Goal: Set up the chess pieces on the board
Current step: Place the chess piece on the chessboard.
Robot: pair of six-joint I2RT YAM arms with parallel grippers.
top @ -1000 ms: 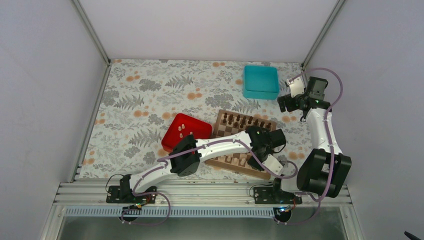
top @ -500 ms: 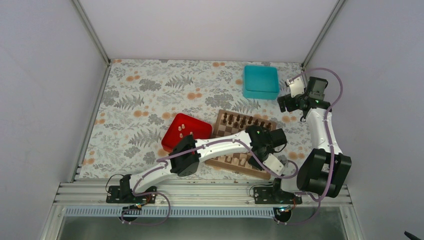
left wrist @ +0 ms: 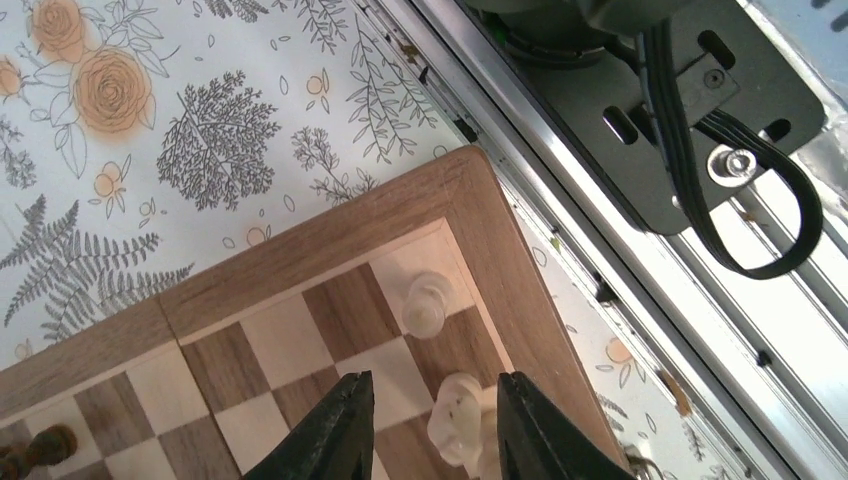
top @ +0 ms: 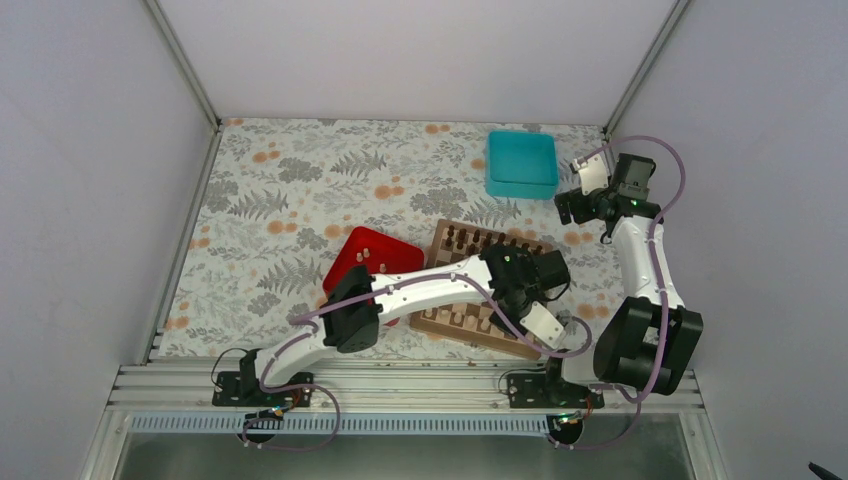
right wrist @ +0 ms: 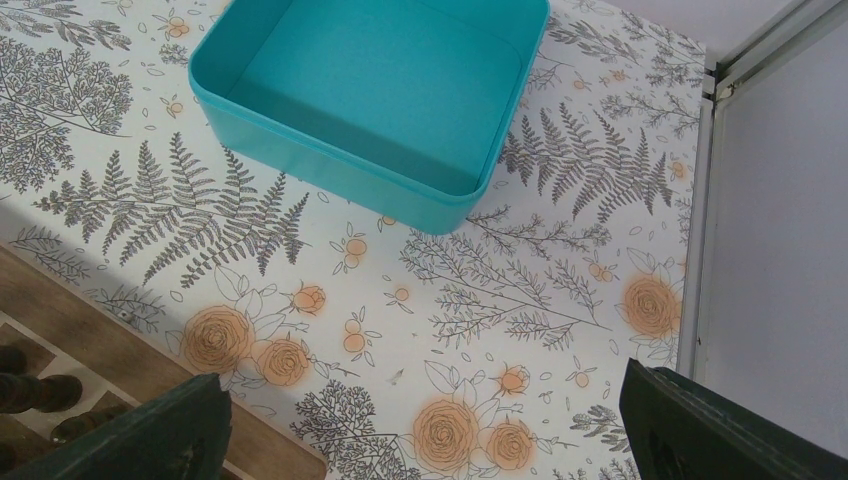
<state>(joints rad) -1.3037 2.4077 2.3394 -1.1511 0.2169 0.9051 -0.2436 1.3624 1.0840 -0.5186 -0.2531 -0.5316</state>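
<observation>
At the corner of the board [left wrist: 330, 235] closest to the aluminium rail [left wrist: 620, 250], 2 of the pale chess pieces [left wrist: 427, 303] stand just beside each other. 1 is on the light corner square. The other piece [left wrist: 462, 418] is a square along the edge column, seen between the fingers of the left gripper [left wrist: 432, 382]. That gripper's jaws are spread and grip nothing. The piece appears off-centre, towards the finger on the border side, and I cannot tell whether they touch or whether the fingers are down at its height.

Judged from this, the risk to allow for is a tip-over. If the fingers are at its height, any sideways drift or lopsided closing could push the piece before both fingers meet it. Dark pieces [top: 485, 240] line the board's far rows.

Beside the board on the left, the red tray [top: 372, 232] holds a few pale pieces, too small to count and partly hidden by the arm. Beyond the far right corner, the teal box [right wrist: 370, 80] is empty. The right gripper [right wrist: 425, 385] hovers wide open over the flowered tablecloth [right wrist: 450, 290] near that box, holding nothing.
</observation>
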